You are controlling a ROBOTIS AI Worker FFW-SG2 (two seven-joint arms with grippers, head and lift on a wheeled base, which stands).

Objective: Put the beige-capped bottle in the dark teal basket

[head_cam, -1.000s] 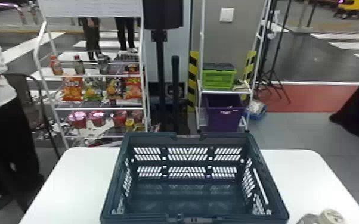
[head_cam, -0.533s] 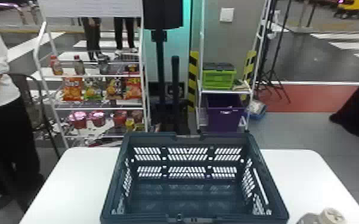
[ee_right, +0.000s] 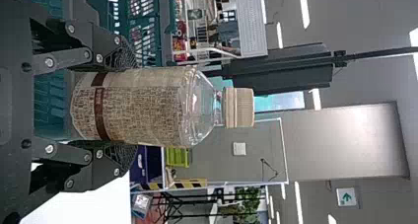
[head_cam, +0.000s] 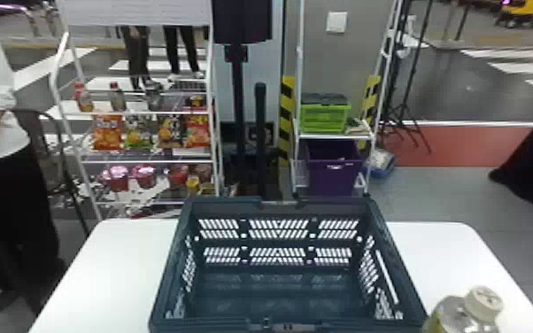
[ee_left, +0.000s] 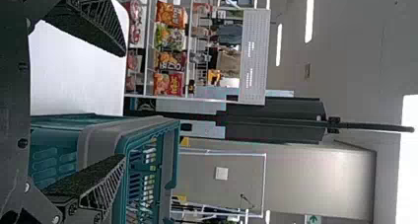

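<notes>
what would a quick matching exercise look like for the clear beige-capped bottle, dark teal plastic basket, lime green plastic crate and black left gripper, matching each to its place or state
Things
1. beige-capped bottle
2. dark teal basket
3. lime green crate
4. left gripper

Places or states
A. on a white rack shelf, above a purple plastic bin
B. open, with nothing held between its fingers
C. clasped between the fingers of the right gripper
D. standing on the white table

Right pairs: 1-C, 2-D, 3-A, 4-B
</notes>
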